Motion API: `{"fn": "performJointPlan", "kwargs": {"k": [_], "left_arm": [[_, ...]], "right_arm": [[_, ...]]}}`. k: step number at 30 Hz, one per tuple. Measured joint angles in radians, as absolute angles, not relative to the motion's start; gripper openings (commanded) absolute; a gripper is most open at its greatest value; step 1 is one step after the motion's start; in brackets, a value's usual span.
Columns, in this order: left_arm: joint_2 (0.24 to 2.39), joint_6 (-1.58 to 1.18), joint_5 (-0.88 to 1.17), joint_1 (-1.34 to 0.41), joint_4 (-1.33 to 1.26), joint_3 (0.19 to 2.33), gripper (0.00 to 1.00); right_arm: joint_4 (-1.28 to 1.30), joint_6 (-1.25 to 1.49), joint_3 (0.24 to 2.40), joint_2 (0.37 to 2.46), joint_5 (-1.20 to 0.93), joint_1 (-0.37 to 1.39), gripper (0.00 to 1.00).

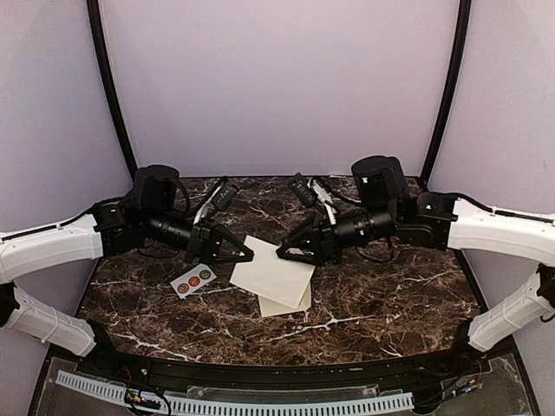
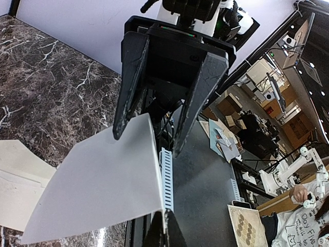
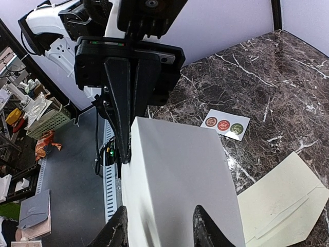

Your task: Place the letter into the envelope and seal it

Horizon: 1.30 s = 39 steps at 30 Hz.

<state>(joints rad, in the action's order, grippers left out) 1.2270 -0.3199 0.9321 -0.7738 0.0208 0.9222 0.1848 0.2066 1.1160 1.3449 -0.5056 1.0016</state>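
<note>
Envelope (image 1: pixel 290 303), cream and unprinted, is lying flat on the dark marbled desk (image 1: pixel 390 295), toward its front edge. In the top view its far part is lying hidden under the letter (image 1: pixel 271 276). The letter, a plain white sheet, is hanging just above the envelope, raised off the desk and tilting between the two claws. A strip of three round stickers (image 1: pixel 192 280) is resting on the desk to the left of the letter, apart from both sheets.

Left claw (image 2: pixel 165 218) is pinching the letter's left corner, and its jaws are pressing fully together on the paper. From the right wrist view it is appearing as one dark wedge biting the sheet's far edge.

Right claw (image 3: pixel 159 229) is standing partly open at the letter's opposite corner. Its two fingertips (image 3: pixel 203 226) are showing well apart with the sheet's corner lying between them, and they are not clamping it. Farther back, both forearms are reaching inward toward the desk's centre.
</note>
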Motion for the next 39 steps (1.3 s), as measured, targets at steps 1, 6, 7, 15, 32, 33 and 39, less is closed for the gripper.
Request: {"fn": "performJointPlan", "kwargs": {"k": [1, 6, 7, 15, 32, 33, 39], "left_arm": [[1.228, -0.318, 0.932, -0.775, 0.023, 0.925, 0.0], [1.229, -0.315, 0.936, -0.777, 0.025, 0.933, 0.0], [1.229, -0.315, 0.936, -0.777, 0.025, 0.933, 0.0], [1.229, -0.295, 0.926, -0.777, 0.043, 0.94, 0.03], [1.155, -0.159, 0.641, -0.777, 0.237, 1.034, 0.7], [1.16, -0.159, 0.65, -0.777, 0.237, 1.034, 0.7], [1.213, -0.163, 0.722, -0.777, 0.237, 1.034, 0.49]], "right_arm": [[0.185, 0.206, 1.116, 1.347, -0.509, 1.002, 0.39], [0.184, 0.199, 1.12, 1.362, -0.532, 1.002, 0.31], [0.184, 0.196, 1.121, 1.364, -0.535, 1.002, 0.28], [0.183, 0.199, 1.128, 1.377, -0.566, 1.002, 0.0], [0.185, 0.196, 1.131, 1.376, -0.587, 1.003, 0.0], [0.185, 0.196, 1.131, 1.376, -0.59, 1.003, 0.0], [0.186, 0.196, 1.131, 1.376, -0.606, 1.003, 0.0]]}}
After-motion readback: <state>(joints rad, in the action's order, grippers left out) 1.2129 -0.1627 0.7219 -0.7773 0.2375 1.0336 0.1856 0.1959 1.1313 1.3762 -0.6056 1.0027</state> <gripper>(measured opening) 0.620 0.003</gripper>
